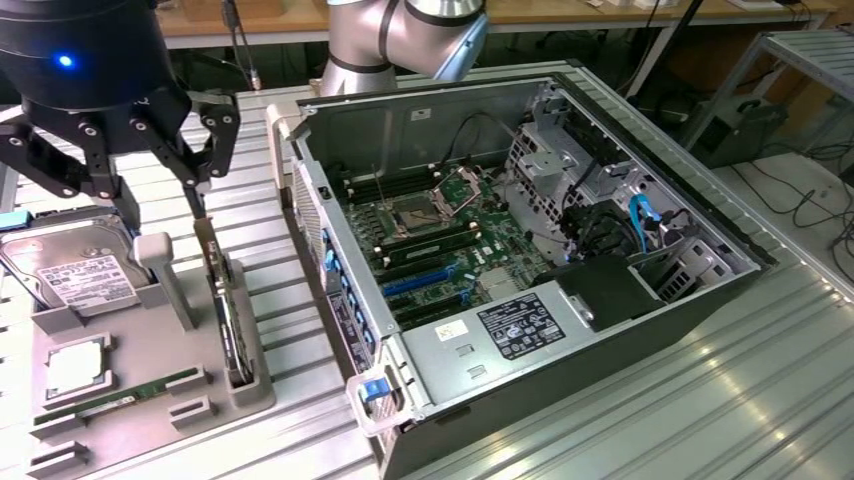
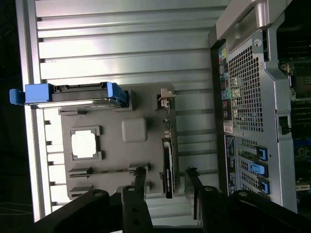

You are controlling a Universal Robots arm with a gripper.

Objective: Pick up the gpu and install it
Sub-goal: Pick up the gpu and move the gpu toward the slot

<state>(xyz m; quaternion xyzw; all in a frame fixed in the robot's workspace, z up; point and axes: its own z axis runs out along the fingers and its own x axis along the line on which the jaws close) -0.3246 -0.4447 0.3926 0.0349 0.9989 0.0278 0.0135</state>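
Progress is slight: the gpu (image 1: 230, 320) stands on edge in its slot in the grey holder (image 1: 147, 350), on the exterior view's left of the table (image 1: 747, 400), and it is not yet lifted. I have the hand (image 1: 167, 220) poised over the near end of the gpu. In the wrist view its fingers (image 2: 141, 182) are spread to either side of the gpu, one facing each face, with a gap showing between each and the board. I read the hand as released, gripping nothing. How far down the gpu's faces the tips reach I cannot tell. The case (image 1: 601, 400) lies open on the exterior view's right, just beside the holder, and I see no board in its blue slots (image 1: 420, 285). By my judgement the grasp, the lift and the seating in the case are all left to do.
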